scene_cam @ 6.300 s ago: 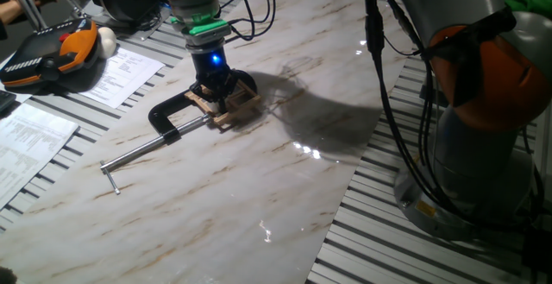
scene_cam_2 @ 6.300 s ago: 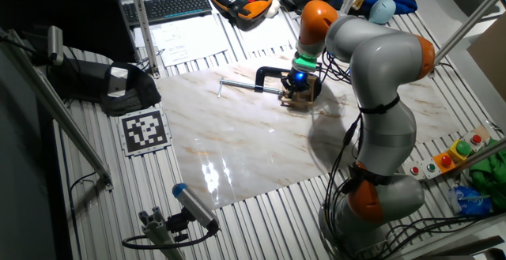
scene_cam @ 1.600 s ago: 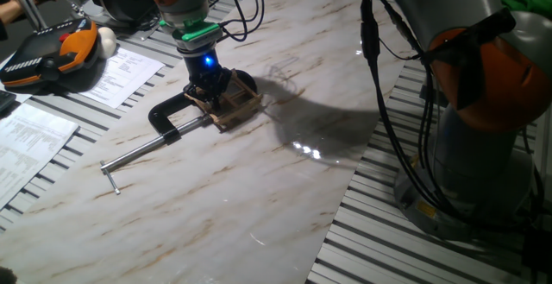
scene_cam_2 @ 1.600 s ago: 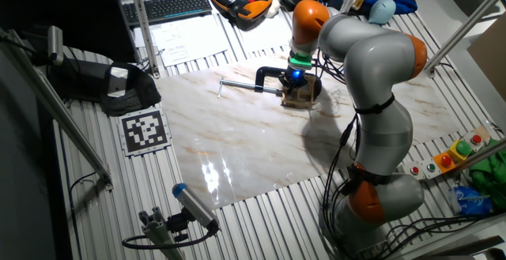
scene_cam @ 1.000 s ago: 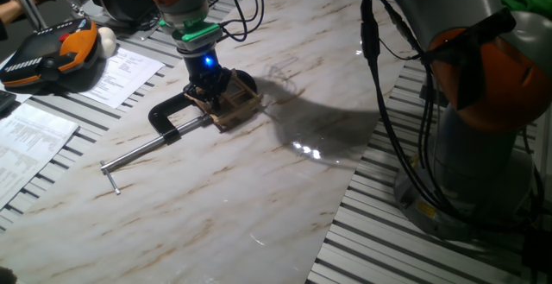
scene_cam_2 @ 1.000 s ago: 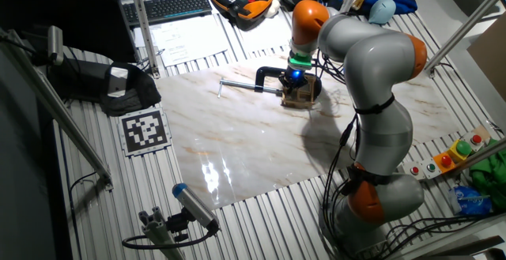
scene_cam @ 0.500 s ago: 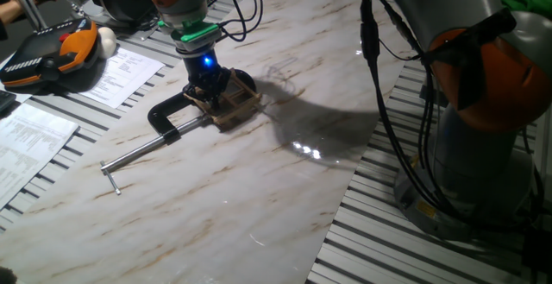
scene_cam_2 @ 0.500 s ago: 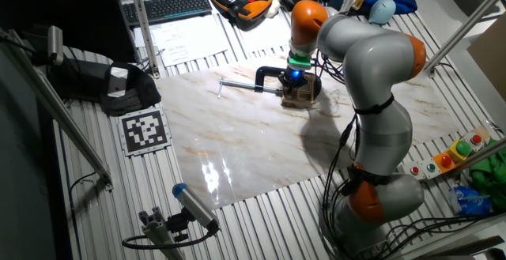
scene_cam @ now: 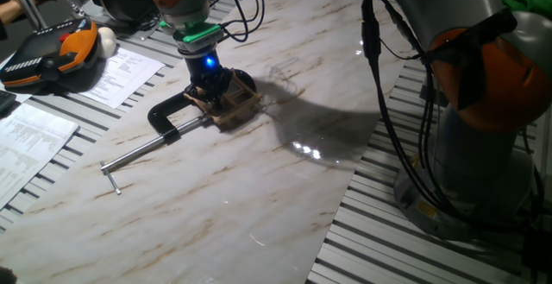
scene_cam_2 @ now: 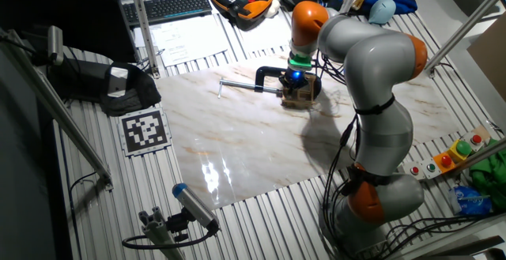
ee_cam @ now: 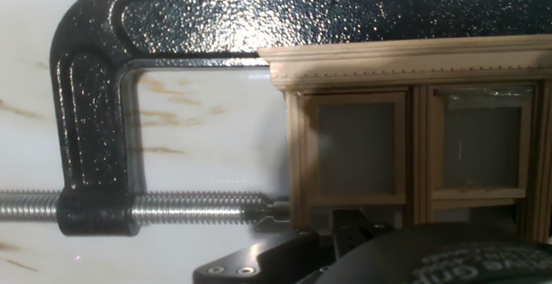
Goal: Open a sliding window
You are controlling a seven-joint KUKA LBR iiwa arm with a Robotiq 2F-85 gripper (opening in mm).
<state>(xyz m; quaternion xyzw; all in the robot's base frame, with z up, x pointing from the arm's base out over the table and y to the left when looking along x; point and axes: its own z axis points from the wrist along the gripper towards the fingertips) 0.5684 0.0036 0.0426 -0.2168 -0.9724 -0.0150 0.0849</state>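
Nearest in my hand view is the dark gripper (ee_cam: 362, 254) body along the bottom edge; the fingertips are out of sight there, and in both fixed views they are buried against the window, so I cannot tell whether the jaws are apart or closed.

Just beyond lies the window (ee_cam: 405, 137), centre-right of the hand view, flat on the marble table (scene_cam: 285, 198), held in the black clamp (ee_cam: 95, 111). The clamp's arm runs along the window's moulded top edge and its screw (ee_cam: 129, 208) meets the frame at lower left.

I see two panes side by side, with an opening below, so I judge the sash has slid up toward the moulded top edge; the slide is about done.

The window's long axis runs left-right in the hand view, parallel to the screw. In one fixed view the window (scene_cam: 226, 103) sits upper left of centre, under the wrist.
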